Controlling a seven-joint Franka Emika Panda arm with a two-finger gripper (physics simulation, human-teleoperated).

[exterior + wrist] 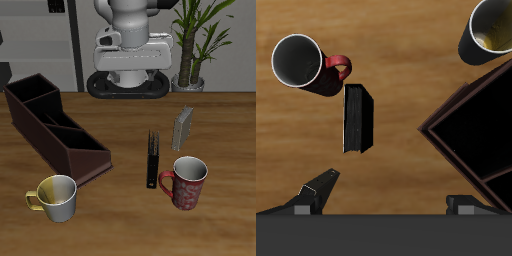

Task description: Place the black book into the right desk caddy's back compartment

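One black book stood on edge on the desk, spine up, near the middle of the surface, free of any grasp; in the wrist view it showed as a narrow dark slab. Just beside it, toward the desk's front edge, stood one red mug, close to the book. One grey patterned book stood upright a little farther back. The single right desk caddy lay well apart from the black book, running at a slant from the back edge toward the front, with one yellow mug near its front end. The one gripper hung above the desk with its fingers spread wide, holding nothing.
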